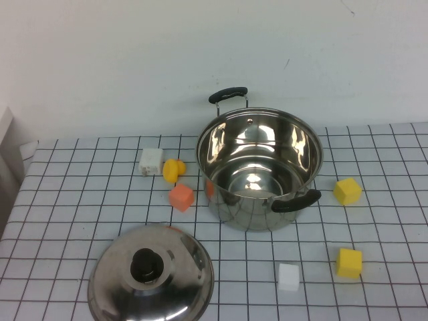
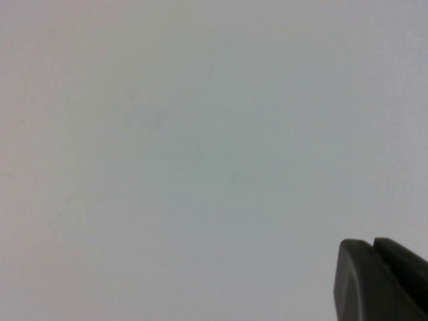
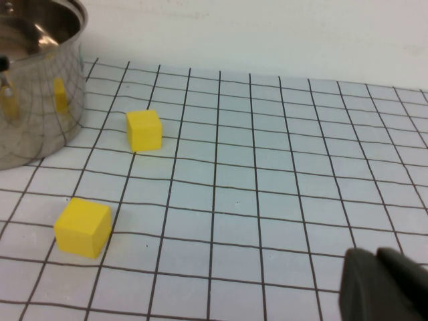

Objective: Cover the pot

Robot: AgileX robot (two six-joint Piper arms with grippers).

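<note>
The pot [image 1: 257,167] is a large shiny steel pot with two black loop handles, standing open and empty at the table's middle. Its side also shows in the right wrist view [image 3: 33,87]. The domed steel lid [image 1: 150,274] with a black knob lies on the table at the front left, apart from the pot. Neither gripper shows in the high view. My left gripper [image 2: 371,244] appears shut and empty, facing a blank pale surface. My right gripper [image 3: 374,253] appears shut and empty, above the checked cloth to the right of the pot.
Small blocks lie around the pot: a white one [image 1: 150,161], a yellow piece [image 1: 173,170] and an orange one [image 1: 181,197] on its left, two yellow ones [image 1: 347,190] [image 1: 348,262] and a white one [image 1: 288,276] on its right. A white wall stands behind.
</note>
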